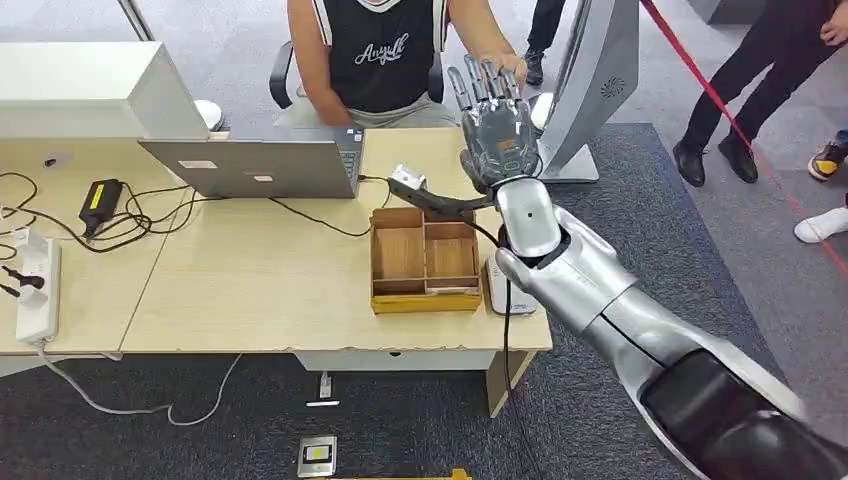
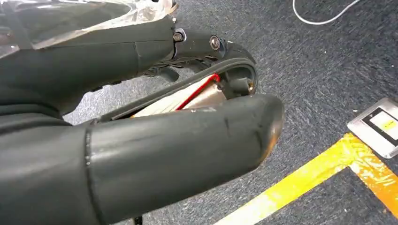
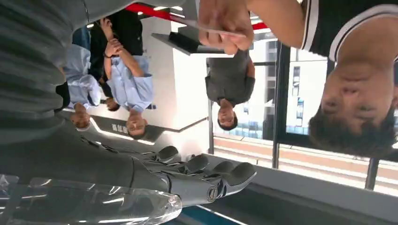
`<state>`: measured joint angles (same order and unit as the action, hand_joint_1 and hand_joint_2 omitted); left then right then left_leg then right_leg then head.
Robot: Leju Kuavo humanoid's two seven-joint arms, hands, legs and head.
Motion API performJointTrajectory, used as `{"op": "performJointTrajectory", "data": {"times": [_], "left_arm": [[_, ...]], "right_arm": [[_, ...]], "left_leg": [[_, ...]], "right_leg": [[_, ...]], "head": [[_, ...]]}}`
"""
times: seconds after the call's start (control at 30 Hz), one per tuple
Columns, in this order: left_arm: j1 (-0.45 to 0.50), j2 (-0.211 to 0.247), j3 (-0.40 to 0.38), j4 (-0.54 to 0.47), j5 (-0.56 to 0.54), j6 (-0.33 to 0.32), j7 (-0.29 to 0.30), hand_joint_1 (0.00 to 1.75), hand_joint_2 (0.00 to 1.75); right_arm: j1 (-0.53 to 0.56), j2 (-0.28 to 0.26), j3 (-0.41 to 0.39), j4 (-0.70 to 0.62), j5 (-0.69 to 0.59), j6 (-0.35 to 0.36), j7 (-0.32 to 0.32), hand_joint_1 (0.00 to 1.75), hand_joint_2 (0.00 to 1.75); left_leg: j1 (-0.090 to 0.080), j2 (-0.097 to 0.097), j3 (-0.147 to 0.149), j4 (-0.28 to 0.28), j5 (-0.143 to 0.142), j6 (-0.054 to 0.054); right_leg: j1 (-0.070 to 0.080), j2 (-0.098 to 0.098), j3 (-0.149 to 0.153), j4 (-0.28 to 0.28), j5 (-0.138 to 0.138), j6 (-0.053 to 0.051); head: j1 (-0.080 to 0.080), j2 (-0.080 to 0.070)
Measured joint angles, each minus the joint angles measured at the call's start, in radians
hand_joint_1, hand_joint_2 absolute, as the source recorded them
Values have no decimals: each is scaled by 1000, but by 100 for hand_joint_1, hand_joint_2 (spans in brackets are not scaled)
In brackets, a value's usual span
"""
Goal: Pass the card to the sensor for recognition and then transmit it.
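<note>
The right hand [image 1: 492, 118] is raised above the far edge of the table [image 1: 250, 290] with its fingers [image 3: 206, 165] apart and straight, holding nothing. The card [image 3: 213, 29] is pinched in the hand of the person [image 1: 372, 55] seated behind the table, just beyond the robot's fingertips. The left hand [image 2: 141, 117] hangs over the carpet, fingers extended.

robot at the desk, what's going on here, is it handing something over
The robot's right hand is raised above the far edge of the desk, fingers spread and holding nothing, reaching toward a seated person. That person's hand holds a thin card, so the pass looks done. The left hand hangs near the floor. A wooden tray sits on the desk beside a laptop.
</note>
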<state>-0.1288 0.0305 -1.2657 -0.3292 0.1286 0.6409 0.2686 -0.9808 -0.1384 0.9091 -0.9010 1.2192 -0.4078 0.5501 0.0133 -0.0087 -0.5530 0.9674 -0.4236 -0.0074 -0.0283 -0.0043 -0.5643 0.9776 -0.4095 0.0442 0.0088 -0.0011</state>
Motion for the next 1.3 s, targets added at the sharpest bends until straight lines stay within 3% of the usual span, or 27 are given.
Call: {"op": "performJointTrajectory", "data": {"times": [0.2, 0.27, 0.33, 0.67, 1.2, 1.23, 1.27, 1.3], "left_arm": [[3, 1, 0, 0, 2, 0, 0, 0, 0], [7, 2, 0, 0, 7, 1, -3, 0, 0], [8, 2, 0, 0, 10, 2, -3, 0, 0], [10, 3, 0, 0, 12, 2, -3, 0, 0], [11, 3, 0, 0, 12, 3, -1, 0, 0], [10, 3, 0, 0, 13, 3, -2, 0, 0], [10, 3, 0, 0, 13, 3, -3, 0, 0], [10, 3, 0, 0, 13, 3, -3, 0, 0]], "right_arm": [[-5, 21, 13, 34, -7, -5, -2, 0, 175], [-22, 63, 55, 131, -38, -5, 2, 0, 175], [-31, 69, 68, 162, -56, -5, 18, 0, 175], [-53, 47, 80, 220, -104, 7, 97, 0, 175], [-55, 16, 85, 260, -112, 7, 105, 0, 175], [-55, 16, 85, 263, -112, 6, 105, 63, 175], [-55, 16, 86, 264, -113, 6, 104, 175, 175], [-56, 16, 86, 266, -113, 6, 100, 175, 175]], "left_leg": [[0, 1, 0, 0, 0, 0], [0, 1, 1, 0, 0, 0], [0, 1, 1, 0, 0, 0], [0, 1, 1, 0, 0, 0], [0, 1, 2, 0, 0, 0], [0, 1, 2, 0, 0, 0], [0, 1, 2, 0, 0, 0], [0, 1, 2, 0, 0, 0]], "right_leg": [[0, 0, 0, 0, 0, 0], [0, 0, 0, 0, 0, 0], [0, 0, 0, 0, 0, 0], [0, 0, 0, 0, 0, 0], [0, 0, 0, 0, 0, 0], [0, 0, 0, 0, 0, 0], [0, 0, 0, 0, 0, 0], [0, 0, 0, 0, 0, 0]], "head": [[0, 0], [0, 0], [0, 0], [0, 0], [0, 0], [0, 0], [0, 0], [0, 0]]}}
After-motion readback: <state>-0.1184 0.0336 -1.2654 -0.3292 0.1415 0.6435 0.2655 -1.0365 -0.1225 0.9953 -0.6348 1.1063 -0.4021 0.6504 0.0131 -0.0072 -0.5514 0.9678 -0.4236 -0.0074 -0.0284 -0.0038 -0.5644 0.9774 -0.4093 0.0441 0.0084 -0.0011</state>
